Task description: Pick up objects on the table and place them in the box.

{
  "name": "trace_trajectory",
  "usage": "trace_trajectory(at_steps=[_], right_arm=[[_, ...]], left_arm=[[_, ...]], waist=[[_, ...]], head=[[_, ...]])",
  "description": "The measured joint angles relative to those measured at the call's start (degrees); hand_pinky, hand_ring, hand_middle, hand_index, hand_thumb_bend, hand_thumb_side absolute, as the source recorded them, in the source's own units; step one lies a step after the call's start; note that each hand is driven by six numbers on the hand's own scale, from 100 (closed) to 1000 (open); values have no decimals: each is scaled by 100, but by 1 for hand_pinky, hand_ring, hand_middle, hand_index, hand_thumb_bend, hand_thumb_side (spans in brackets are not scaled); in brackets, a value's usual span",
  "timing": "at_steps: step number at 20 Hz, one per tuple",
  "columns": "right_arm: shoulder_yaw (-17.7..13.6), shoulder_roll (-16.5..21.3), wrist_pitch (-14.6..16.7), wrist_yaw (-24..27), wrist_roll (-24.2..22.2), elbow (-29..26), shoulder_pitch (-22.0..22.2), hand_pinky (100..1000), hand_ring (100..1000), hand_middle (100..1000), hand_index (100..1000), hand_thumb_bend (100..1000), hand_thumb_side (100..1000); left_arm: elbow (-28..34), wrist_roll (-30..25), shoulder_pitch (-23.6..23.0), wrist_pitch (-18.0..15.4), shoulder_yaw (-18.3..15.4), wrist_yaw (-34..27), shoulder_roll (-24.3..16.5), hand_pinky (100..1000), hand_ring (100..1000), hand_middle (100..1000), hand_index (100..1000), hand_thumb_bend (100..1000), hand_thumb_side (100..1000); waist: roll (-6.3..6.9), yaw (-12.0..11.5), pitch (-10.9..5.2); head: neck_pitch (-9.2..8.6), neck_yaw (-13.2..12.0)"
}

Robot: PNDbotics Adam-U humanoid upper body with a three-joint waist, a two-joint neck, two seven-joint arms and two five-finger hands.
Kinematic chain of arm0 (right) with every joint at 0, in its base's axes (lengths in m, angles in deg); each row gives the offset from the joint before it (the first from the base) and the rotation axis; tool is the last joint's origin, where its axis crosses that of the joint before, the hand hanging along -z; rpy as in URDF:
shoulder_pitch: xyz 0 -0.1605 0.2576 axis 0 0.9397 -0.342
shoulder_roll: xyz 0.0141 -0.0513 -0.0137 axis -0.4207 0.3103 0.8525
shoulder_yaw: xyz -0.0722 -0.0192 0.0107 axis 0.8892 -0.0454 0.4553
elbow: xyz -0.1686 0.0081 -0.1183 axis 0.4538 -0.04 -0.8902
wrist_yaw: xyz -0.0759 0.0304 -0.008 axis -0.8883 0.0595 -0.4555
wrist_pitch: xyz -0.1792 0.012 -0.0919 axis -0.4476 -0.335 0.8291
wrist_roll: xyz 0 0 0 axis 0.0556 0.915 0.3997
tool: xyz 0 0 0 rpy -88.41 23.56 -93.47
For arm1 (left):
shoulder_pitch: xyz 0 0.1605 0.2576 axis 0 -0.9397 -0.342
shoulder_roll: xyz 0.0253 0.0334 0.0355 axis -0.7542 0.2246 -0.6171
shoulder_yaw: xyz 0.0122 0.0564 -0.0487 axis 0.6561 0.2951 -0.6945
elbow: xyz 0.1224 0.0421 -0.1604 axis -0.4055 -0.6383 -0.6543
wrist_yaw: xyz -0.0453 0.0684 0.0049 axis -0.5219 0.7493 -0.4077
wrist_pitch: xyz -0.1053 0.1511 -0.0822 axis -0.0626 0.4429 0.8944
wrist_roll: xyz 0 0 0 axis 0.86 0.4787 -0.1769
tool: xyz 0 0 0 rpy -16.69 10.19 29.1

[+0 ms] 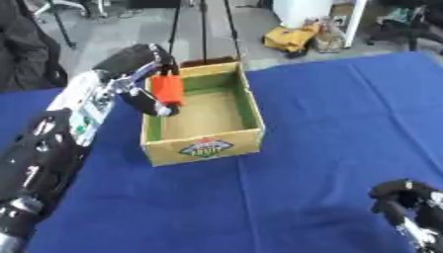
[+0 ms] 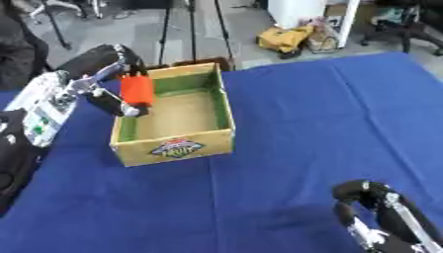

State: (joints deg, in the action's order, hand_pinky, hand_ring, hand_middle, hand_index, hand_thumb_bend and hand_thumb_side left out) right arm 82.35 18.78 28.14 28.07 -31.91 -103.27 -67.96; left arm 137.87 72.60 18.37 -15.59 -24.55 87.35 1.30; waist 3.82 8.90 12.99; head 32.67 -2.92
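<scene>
Left hand carrying an orange block over the box's left wall.

The left hand point(image 1: 149, 74) pinches the orange block point(image 1: 168, 89) above the box point(image 1: 252, 107), seemingly to drop it inside; the right hand point(image 2: 368, 202) idles curled and empty at lower right.

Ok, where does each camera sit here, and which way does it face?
Left eye view: in the head, looking down at the blue table; the left hand holds an orange object over the box; the right hand is at lower right.
Right eye view: beside it, same aim, same hands.
Shared: box, orange object, table, floor clutter beyond.
</scene>
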Motion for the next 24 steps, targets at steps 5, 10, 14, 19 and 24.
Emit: trace_trajectory(at_steps=[5,10,14,19,24], right_arm=[[2,0,-3,-3,-3,0,-20,755,508,414,694,334,507],[3,0,-5,-10,-6,0,-25,755,508,414,694,334,509],[3,0,-4,-32,-5,1,-26,755,508,414,694,327,512],[3,-1,-3,-49,-5,2,-28,755,508,415,694,324,512],[3,-1,-3,-49,-5,2,-38,755,509,415,694,322,511]], left_arm=[[-184,128,-1,-21,-30,247,115,100,100,100,179,428,100],[-342,212,-69,-79,-30,466,219,100,100,100,188,420,103],[-498,167,-153,-106,-29,562,292,100,100,100,201,410,127],[-738,-259,-240,-174,-26,621,370,312,321,282,415,526,208],[-767,-652,-250,-327,-29,553,379,544,521,499,625,739,327]], waist=[[18,65,45],[39,95,91],[39,103,116],[39,103,118],[38,89,117]], head=[[-8,-5],[-9,-5],[-9,-5],[-9,-4],[-9,0]])
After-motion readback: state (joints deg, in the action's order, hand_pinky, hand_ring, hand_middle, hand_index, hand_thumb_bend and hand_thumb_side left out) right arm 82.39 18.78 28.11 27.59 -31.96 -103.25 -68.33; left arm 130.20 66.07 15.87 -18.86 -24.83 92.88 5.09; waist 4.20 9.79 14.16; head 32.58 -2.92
